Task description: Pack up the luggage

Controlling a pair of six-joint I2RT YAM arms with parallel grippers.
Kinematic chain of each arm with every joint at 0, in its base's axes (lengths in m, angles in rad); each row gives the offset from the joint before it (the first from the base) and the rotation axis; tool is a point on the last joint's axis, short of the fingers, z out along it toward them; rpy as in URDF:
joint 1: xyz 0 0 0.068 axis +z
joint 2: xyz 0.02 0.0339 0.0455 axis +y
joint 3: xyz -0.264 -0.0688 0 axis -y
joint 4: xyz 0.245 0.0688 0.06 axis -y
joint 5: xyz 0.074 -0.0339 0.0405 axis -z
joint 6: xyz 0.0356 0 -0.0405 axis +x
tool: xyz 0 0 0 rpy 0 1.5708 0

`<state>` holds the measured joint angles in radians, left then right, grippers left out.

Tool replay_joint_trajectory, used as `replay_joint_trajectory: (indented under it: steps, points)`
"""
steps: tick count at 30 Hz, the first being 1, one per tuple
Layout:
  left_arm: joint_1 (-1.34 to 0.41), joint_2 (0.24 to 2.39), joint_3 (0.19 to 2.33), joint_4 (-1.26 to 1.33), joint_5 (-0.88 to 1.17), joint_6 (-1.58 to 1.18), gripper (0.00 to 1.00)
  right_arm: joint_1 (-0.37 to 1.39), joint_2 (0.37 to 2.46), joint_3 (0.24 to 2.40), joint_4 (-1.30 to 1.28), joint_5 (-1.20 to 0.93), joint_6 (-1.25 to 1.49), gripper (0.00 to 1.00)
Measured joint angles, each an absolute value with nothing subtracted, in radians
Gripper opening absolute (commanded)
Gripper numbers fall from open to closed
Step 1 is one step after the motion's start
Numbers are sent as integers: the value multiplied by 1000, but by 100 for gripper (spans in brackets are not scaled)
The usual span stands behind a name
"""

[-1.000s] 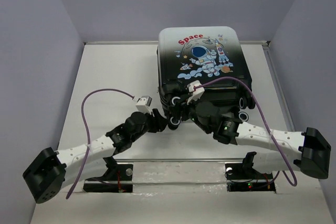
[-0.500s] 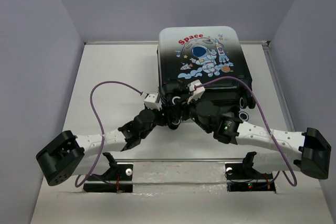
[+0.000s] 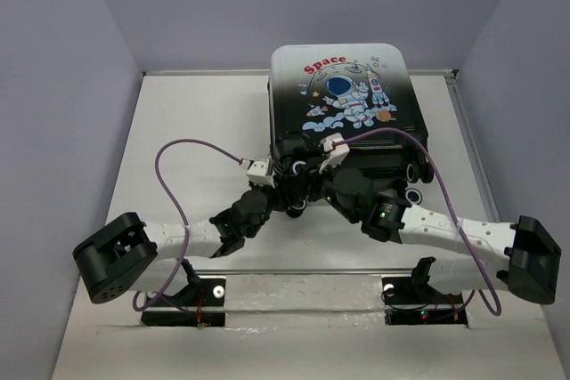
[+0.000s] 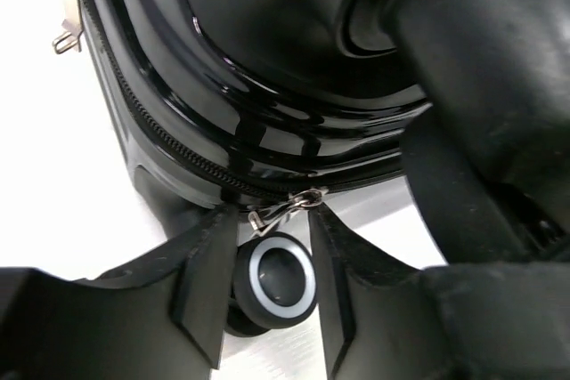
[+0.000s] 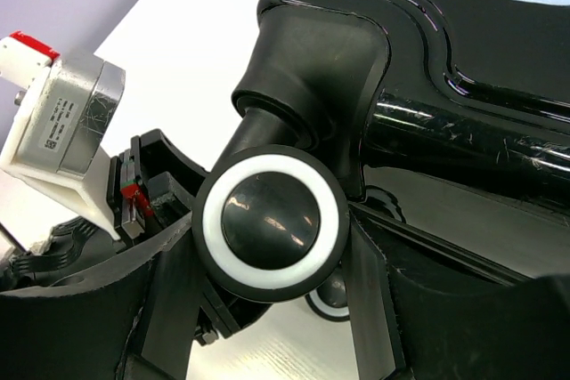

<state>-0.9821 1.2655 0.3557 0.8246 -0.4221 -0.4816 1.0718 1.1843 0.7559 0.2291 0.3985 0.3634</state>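
1. Luggage (image 3: 347,122) flat against the worktop's far edge, right of centre, wheels toward the near edge.
2. Zipping shut, apparently: spread left gripper (image 4: 272,214) around the unpinched zipper pull (image 4: 287,205). Next: pinch, then draw along the track.
3. Right gripper (image 5: 269,224) astride a caster wheel (image 5: 271,211); cannot tell whether clamped.
4. Readable: red "Space" (image 3: 323,66).

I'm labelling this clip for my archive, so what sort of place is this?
Probably a robot test cell in a lab: a white table boxed in by blank lilac walls, two robot arms bolted at its near edge, and a wheeled suitcase as the prop.
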Motion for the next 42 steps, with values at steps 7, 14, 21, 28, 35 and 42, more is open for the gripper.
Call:
replay_joint_trajectory:
  steps: [7,14,21,28,35,42]
  points:
    - [-1003,1292,356,874,-445,-483,15,1066,1187,756,233,376,377,7]
    - [-1018,1307,358,903,-453,-495,6,1066,1184,736,254,371,396,7]
    - [-1044,1225,355,796,-471,-494,6,1063,1112,677,261,370,415,7]
    - [-978,1042,278,675,-469,-533,6,1075,1010,625,212,347,423,7]
    - [-818,956,265,589,-313,-562,6,1089,928,591,163,289,431,7]
    - [-715,1083,387,536,-270,-531,6,1088,936,590,166,277,431,7]
